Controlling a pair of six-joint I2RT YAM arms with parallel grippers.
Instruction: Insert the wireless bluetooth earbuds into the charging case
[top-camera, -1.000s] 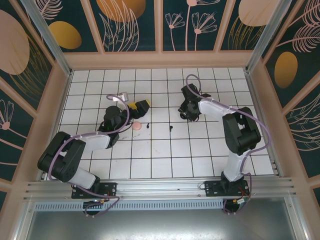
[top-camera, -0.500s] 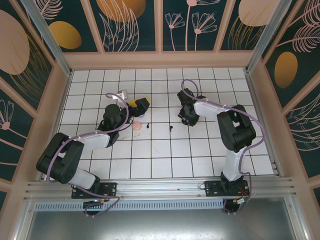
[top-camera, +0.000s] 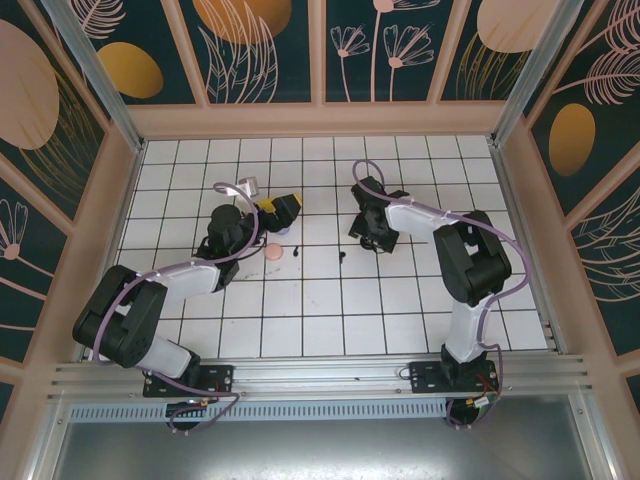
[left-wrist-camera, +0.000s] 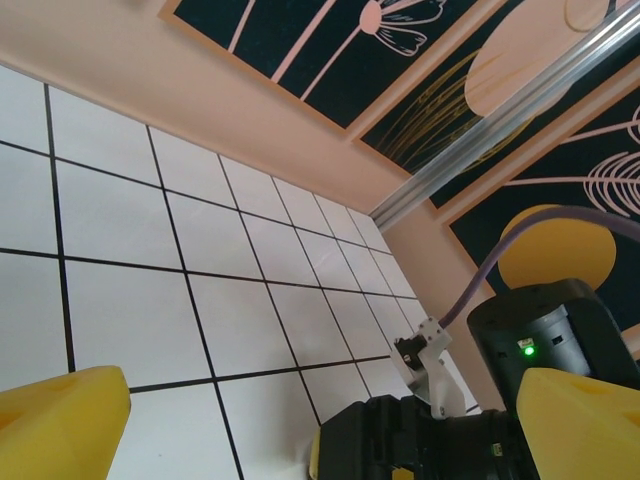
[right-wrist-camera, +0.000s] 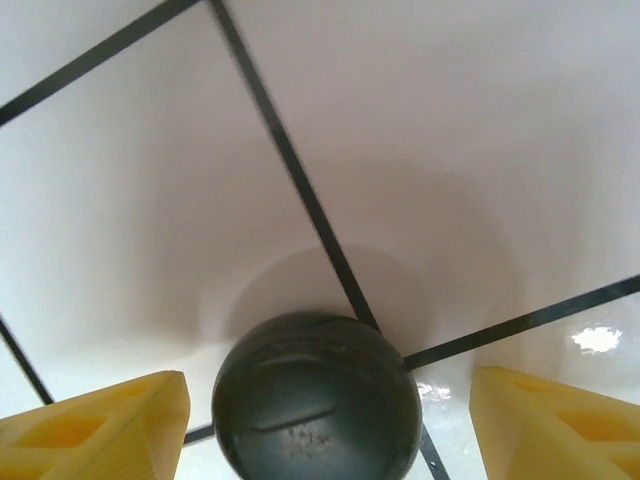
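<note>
A round black charging case (right-wrist-camera: 316, 395) lies shut on the white tiles, between the yellow fingers of my right gripper (right-wrist-camera: 325, 425). The jaws stand open, with a gap on each side of the case. From above, the right gripper (top-camera: 367, 235) points down at the floor and covers the case. Two tiny black earbuds (top-camera: 297, 250) (top-camera: 343, 254) lie on the tiles between the arms. My left gripper (top-camera: 281, 213) hovers above them, open and empty; its yellow fingers (left-wrist-camera: 62, 422) frame the right arm (left-wrist-camera: 420, 440).
A pink round case (top-camera: 271, 254) rests on the tiles just below the left gripper, close to one black earbud. The tiled floor (top-camera: 330, 310) is walled by beige panels (top-camera: 320, 118) at the back and sides.
The right gripper's jaws have widened away from the black case, and the right wrist has shifted only slightly. The left arm has barely moved.
</note>
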